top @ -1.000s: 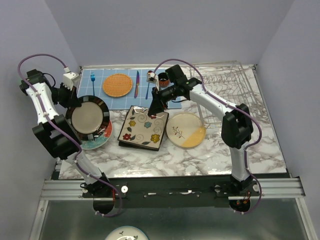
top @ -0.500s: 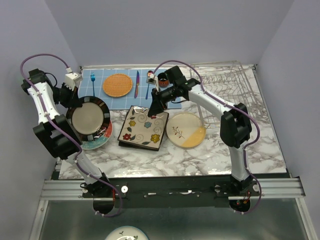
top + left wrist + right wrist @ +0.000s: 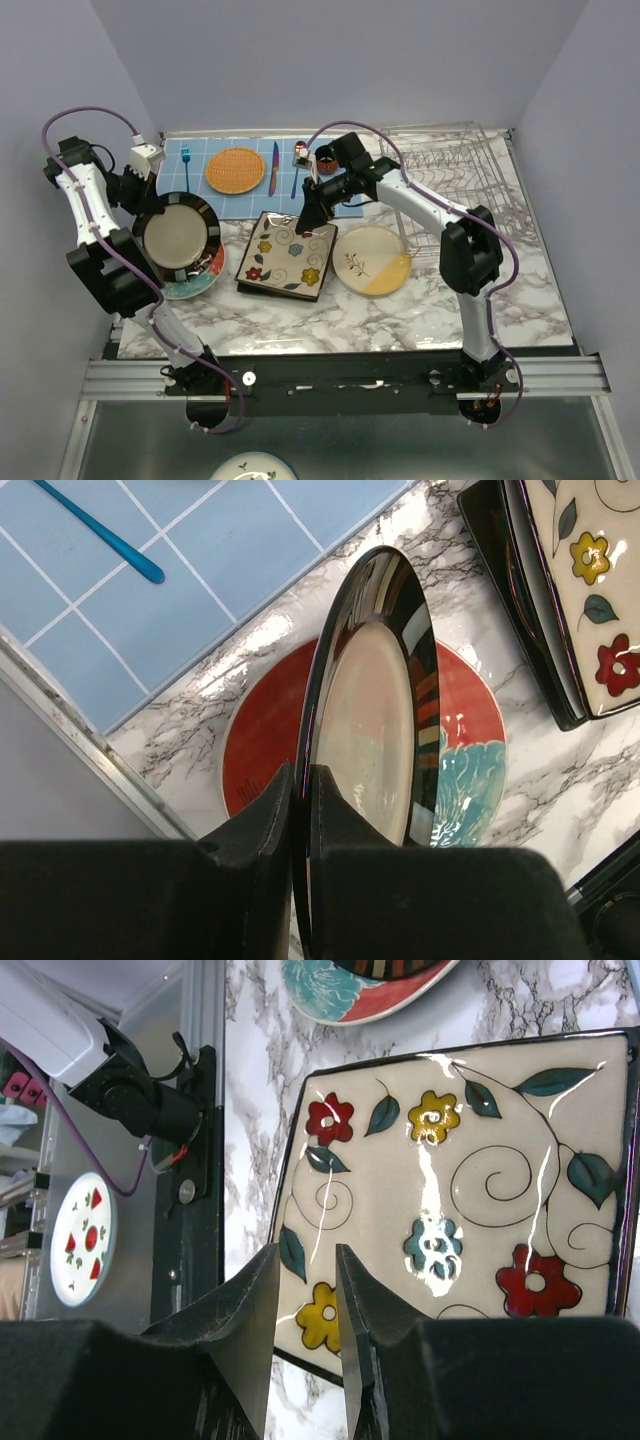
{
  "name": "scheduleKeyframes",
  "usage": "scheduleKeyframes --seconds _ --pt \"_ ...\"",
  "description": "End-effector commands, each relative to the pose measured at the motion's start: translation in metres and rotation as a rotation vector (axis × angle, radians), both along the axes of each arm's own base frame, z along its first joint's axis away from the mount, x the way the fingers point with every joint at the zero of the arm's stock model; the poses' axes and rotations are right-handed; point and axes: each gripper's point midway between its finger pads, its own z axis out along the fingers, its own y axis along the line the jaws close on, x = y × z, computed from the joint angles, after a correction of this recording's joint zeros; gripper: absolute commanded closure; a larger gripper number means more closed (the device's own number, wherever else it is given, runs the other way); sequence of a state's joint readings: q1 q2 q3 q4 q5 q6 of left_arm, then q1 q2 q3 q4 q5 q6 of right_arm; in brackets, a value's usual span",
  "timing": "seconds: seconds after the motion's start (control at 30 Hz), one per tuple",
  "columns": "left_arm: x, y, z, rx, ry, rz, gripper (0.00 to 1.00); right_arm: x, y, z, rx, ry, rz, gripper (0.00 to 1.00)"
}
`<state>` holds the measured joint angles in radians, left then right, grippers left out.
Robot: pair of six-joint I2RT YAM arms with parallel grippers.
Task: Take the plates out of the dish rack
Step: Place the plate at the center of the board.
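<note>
Gripping rim of dark stripe-rimmed plate w/ left fingers, shut tight on either face of rim, only the plate edge between. Holding it up on edge, tilted, cream centre turned toward 3 o'clock in wrist view. Directly below: red-and-teal plate, flat on marble tabletop; can't tell whether the two touch. From top view, held plate at approx 9 o'clock of tabletop, covering most of the one beneath.

Poised w/ right fingers a little apart, nothing between them, at 12 o'clock edge of flowered square plate. Contact w/ plate not clear from either view. Square plate flat near tabletop centre, at 3 o'clock from the red-and-teal one, close but apart; dark edge showing under it, can't tell if a second plate. Just beside it at 3 o'clock: round cream-and-yellow plate, flat on tabletop.

At approx 1–2 o'clock of tabletop, far-right corner: wire dish rack, its near-left corner close to cream-and-yellow plate. All four plates out of the rack, on or over tabletop.

At 11–12 o'clock: blue mat w/ orange woven mat, blue fork at its 9 o'clock, knife at its 3 o'clock, small cup at mat's right end.
</note>
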<state>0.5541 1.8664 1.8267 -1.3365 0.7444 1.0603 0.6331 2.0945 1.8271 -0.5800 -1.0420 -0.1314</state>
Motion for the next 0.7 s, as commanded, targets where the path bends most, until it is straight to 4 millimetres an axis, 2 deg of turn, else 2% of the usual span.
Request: scheduleKeyframes --seconds 0.0,0.03,0.1,0.13,0.17,0.2,0.23,0.3,0.33,0.4,0.43,0.5,0.53,0.67 --pt "-0.029 -0.022 0.018 -0.032 0.046 0.037 1.0 0.001 0.004 -0.007 -0.001 0.027 0.01 0.63" --pt "-0.03 -0.025 0.016 -0.045 0.047 0.046 1.0 0.001 0.005 -0.008 -0.002 0.028 0.012 0.63" --pt "-0.034 -0.032 0.024 -0.069 0.012 0.076 1.0 0.001 0.004 -0.009 -0.003 0.03 0.012 0.63" --pt "-0.033 -0.035 0.015 -0.077 -0.003 0.087 1.0 0.001 0.004 -0.009 -0.004 0.029 0.011 0.63" --pt "-0.038 -0.039 0.025 -0.085 -0.031 0.135 1.0 0.001 0.003 -0.009 -0.004 0.029 0.01 0.63" --pt "-0.038 -0.041 0.025 -0.086 -0.053 0.152 1.0 0.0 0.003 -0.009 -0.004 0.027 0.01 0.63" --pt "-0.037 -0.042 0.015 -0.087 -0.073 0.168 1.0 0.0 0.003 -0.01 -0.006 0.028 0.011 0.63" --pt "-0.041 -0.045 0.021 -0.092 -0.111 0.221 1.0 0.0 0.003 -0.011 -0.006 0.031 0.01 0.63" --pt "-0.037 -0.044 0.021 -0.082 -0.144 0.229 1.0 0.0 0.004 -0.011 -0.005 0.034 0.012 0.63" --pt "-0.045 -0.045 0.015 -0.1 -0.137 0.286 1.0 0.0 0.004 -0.011 -0.004 0.039 0.011 0.63" --pt "-0.039 -0.04 0.018 -0.085 -0.181 0.303 1.0 0.0 0.004 -0.011 -0.004 0.041 0.012 0.63" --pt "-0.043 -0.038 0.019 -0.088 -0.205 0.355 1.0 -0.001 0.004 -0.011 -0.004 0.041 0.012 0.63" --pt "-0.037 -0.034 0.026 -0.1 -0.25 0.393 1.0 -0.001 0.003 -0.013 -0.009 0.047 0.011 0.63" --pt "-0.039 -0.028 0.037 -0.111 -0.323 0.485 1.0 -0.001 0.003 -0.012 -0.007 0.041 0.01 0.63"
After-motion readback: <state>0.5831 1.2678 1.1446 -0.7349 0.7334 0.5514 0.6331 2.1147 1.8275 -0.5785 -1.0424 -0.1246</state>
